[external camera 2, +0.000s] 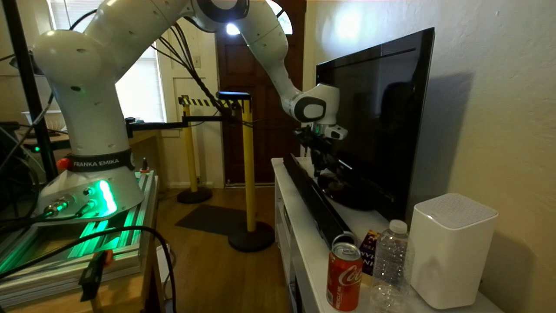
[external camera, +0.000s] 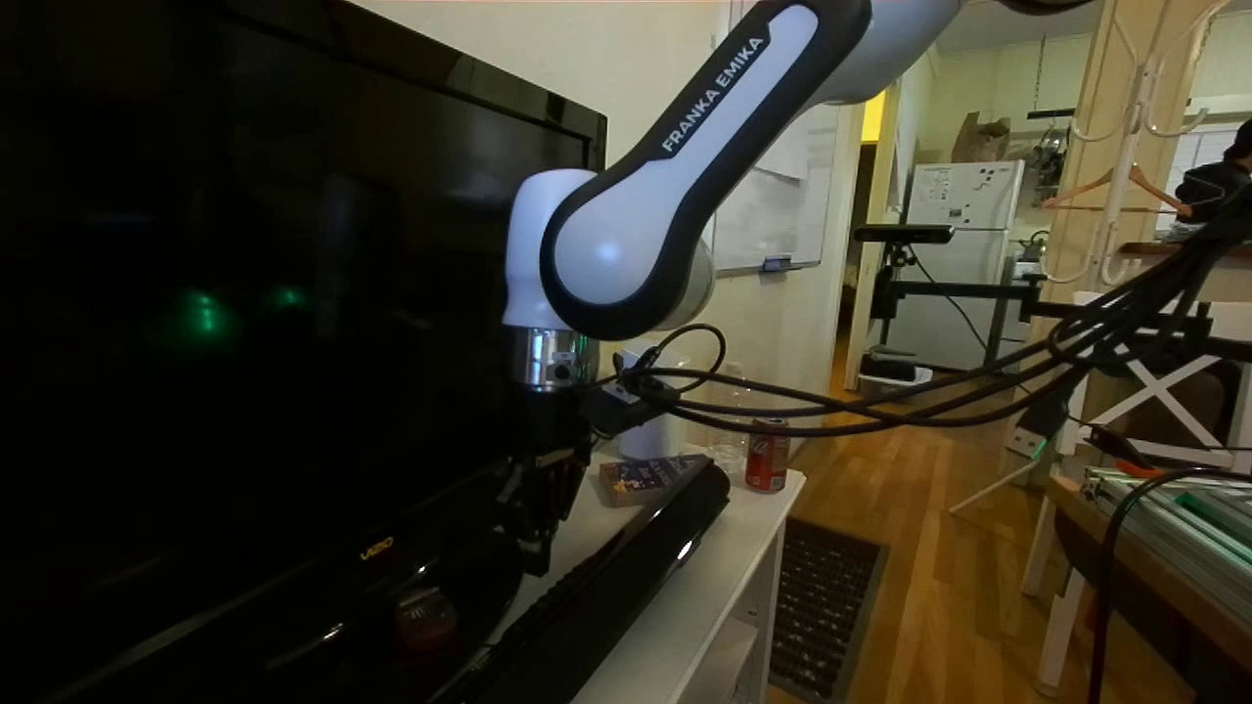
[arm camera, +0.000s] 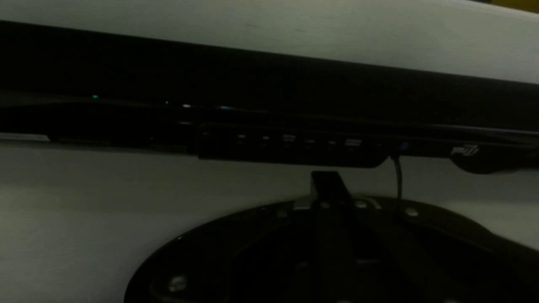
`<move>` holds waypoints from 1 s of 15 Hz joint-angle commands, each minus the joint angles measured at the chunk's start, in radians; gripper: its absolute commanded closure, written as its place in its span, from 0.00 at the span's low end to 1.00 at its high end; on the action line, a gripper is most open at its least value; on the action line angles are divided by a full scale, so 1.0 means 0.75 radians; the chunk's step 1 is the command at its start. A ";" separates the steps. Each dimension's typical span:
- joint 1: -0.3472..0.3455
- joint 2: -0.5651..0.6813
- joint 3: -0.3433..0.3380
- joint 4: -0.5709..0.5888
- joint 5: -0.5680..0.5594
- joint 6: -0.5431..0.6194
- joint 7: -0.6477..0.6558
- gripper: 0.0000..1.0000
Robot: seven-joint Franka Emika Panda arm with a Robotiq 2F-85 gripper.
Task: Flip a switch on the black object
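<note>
The black object is a long, low speaker bar (external camera: 626, 577) on a white cabinet; it also shows in an exterior view (external camera 2: 313, 200) and across the upper wrist view (arm camera: 261, 80). Its rear panel (arm camera: 290, 147) carries a row of small pale marks, too dark to tell as switches or ports. A cable (arm camera: 398, 179) enters beside the panel. My gripper (external camera: 536, 559) points down between the bar and the television, also in an exterior view (external camera 2: 317, 171). In the wrist view its fingertips (arm camera: 330, 185) look together, with nothing between them, just short of the panel's edge and apart from it.
A large television (external camera: 293, 293) stands close behind my gripper, on a dark rounded base (external camera 2: 347, 195). On the cabinet (external camera 2: 299, 252) are a red can (external camera 2: 344, 278), a clear bottle (external camera 2: 391, 261), a book (external camera: 641, 479) and a white box-shaped device (external camera 2: 451, 252). Cables hang from my wrist.
</note>
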 commanded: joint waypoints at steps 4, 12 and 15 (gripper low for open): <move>0.010 -0.045 0.001 0.000 -0.001 -0.037 0.032 1.00; 0.000 0.000 0.021 0.055 0.005 -0.060 0.009 1.00; 0.000 0.002 0.023 0.057 0.007 -0.071 0.011 1.00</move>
